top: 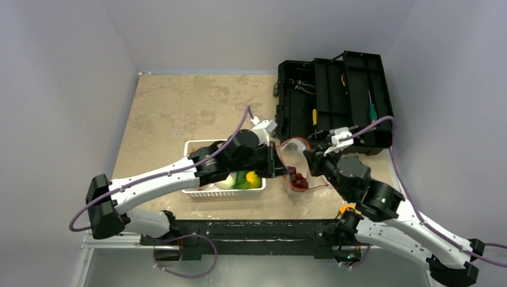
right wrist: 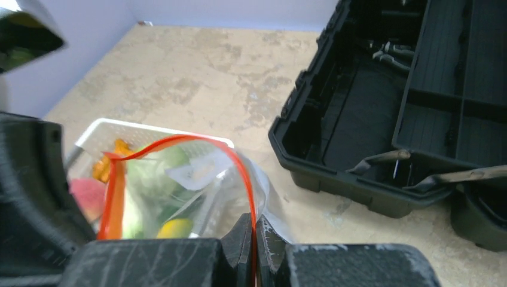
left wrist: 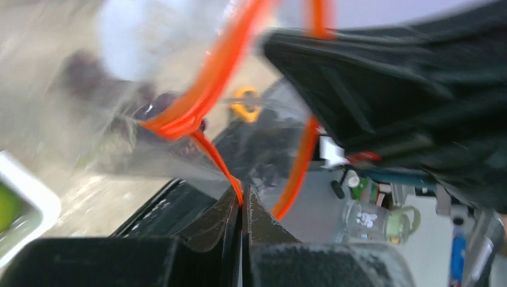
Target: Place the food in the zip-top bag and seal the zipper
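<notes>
Left claw point(left wrist: 242, 198), right claw point(right wrist: 255, 230) on zipper point(right wrist: 179, 137)

Our left gripper point(left wrist: 242, 209) pinched on the zipper point(left wrist: 206, 89).
We see its jaws pressed together on the orange-red strip, which loops up and away along the mouth of the clear zip-top bag point(left wrist: 113, 149). Purple grapes point(left wrist: 158, 110) show blurred through the plastic, and a corner of the white basket point(left wrist: 33, 200) sits lower left.

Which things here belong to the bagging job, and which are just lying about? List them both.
Job: zip-top bag; zipper, pinched by both arms' jaws; grapes inside the bag; food in the white basket.
Lying about: black toolbox; green-handled screwdriver in it.
</notes>
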Robot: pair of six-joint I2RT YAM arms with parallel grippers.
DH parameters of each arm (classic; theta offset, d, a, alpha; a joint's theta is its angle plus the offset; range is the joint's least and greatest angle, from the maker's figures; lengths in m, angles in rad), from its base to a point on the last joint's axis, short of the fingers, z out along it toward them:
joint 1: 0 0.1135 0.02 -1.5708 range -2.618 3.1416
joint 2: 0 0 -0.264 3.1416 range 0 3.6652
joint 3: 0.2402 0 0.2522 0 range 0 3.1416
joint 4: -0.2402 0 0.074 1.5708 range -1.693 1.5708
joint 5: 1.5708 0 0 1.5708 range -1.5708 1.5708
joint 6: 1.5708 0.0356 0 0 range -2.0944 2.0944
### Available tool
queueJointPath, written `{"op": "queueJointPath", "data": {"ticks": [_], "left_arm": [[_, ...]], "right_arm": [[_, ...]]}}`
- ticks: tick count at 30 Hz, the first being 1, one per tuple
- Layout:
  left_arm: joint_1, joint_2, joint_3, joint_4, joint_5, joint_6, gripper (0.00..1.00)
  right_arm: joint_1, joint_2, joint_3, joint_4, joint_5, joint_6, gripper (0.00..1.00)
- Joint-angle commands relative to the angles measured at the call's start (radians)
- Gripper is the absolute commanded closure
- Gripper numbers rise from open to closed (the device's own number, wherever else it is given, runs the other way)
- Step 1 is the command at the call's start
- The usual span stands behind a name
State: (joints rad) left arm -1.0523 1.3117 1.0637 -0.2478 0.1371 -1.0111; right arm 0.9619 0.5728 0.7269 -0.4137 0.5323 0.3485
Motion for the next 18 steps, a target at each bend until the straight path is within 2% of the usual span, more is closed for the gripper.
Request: {"op": "queueJointPath", "data": {"ticks": [1, 2, 4, 6, 9, 11, 15, 18], "left_arm": [[-0.113, -0.072, 0.29, -0.05, -0.096, 0.145, 1.0], [-0.098, -0.077, 0.284, -0.084, -0.128, 0.133, 1.0], [-0.019, -0.082, 0.178, -0.055, -0.121, 0.047, 1.0], [0.049, -0.045, 0.084, 0.028, 0.011, -0.019, 1.0], [0.028, -0.047, 0.024, 0.045, -0.018, -0.033, 1.0], [0.015, -0.054, 0.014, 0.05, -0.027, -0.033, 1.0], [0.014, -0.021, 0.067, 0.007, -0.011, 0.011, 1.0], [0.014, 0.007, 0.092, -0.021, -0.019, 0.028, 1.0]], "right_arm": [[0.0, -0.071, 0.143, -0.012, 0.015, 0.031, 1.0], [0.001, -0.093, 0.13, 0.013, 0.034, 0.03, 1.0], [0.0, -0.111, 0.084, 0.062, 0.061, 0.015, 1.0], [0.0, -0.075, 0.058, 0.073, 0.056, 0.007, 1.0], [0.001, -0.014, 0.082, 0.001, 0.078, 0.031, 1.0], [0.001, -0.027, 0.09, -0.025, 0.101, 0.034, 1.0], [-0.001, -0.102, 0.071, 0.036, 0.126, -0.014, 1.0], [0.0, -0.09, 0.094, 0.028, 0.127, -0.022, 1.0]]}}
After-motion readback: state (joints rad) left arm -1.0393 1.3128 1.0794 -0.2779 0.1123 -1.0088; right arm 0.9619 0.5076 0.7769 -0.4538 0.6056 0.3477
